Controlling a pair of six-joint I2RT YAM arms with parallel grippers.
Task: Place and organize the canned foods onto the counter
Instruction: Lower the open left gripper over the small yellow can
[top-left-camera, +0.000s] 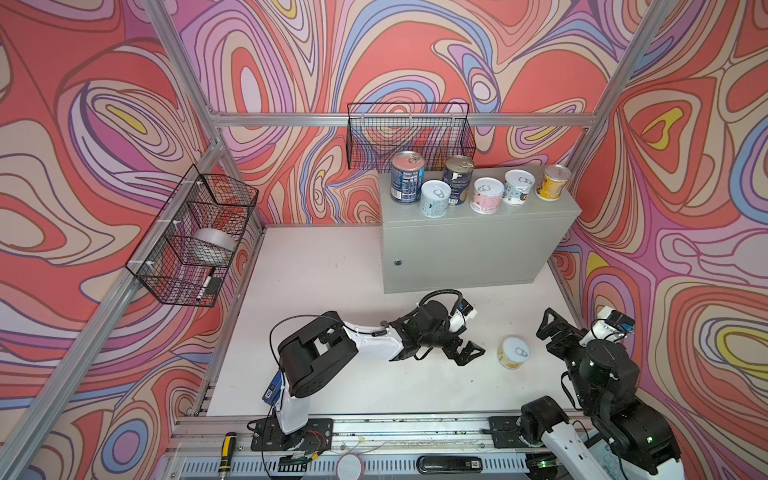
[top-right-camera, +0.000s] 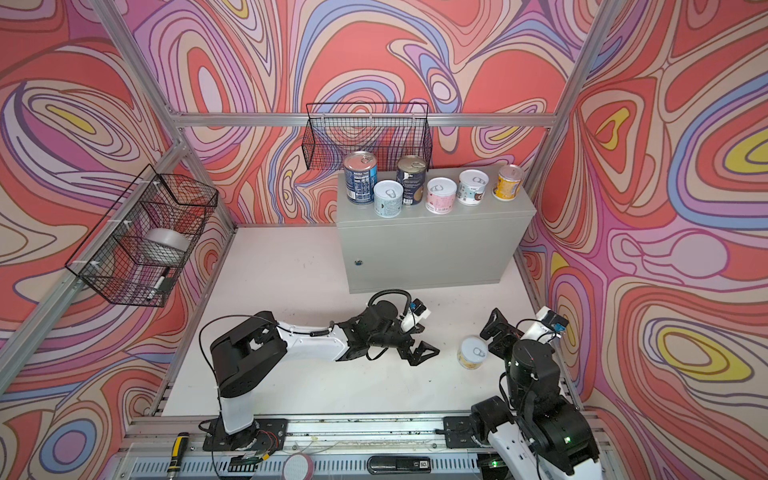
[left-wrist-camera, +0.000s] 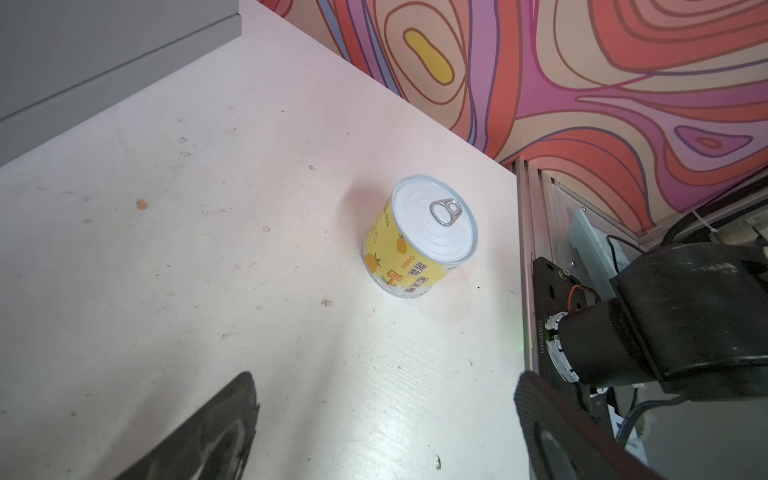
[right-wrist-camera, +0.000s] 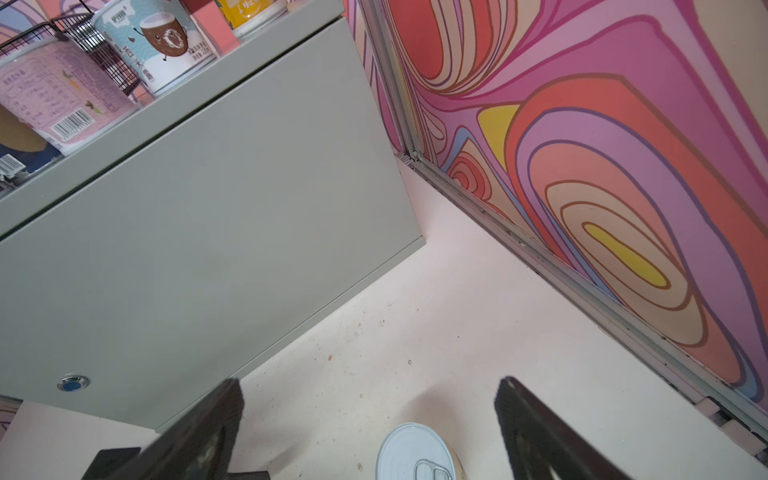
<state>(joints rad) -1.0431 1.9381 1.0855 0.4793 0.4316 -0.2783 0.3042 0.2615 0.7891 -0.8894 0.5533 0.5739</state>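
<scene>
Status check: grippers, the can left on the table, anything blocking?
Left gripper and right gripper: jaws open, empty. Yellow can upright on table between them, not yet gripped; six cans on counter. Nothing blocking the can.

The left arm (top-left-camera: 374, 338) and right arm (top-left-camera: 602, 370) pair matte black joint housings with glossy white shells. Thin black cables (top-left-camera: 440, 291) loop along both. The left pincer (top-left-camera: 471, 354) and right pincer (right-wrist-camera: 370, 382) are black, with triangular cut-out fingers.
</scene>
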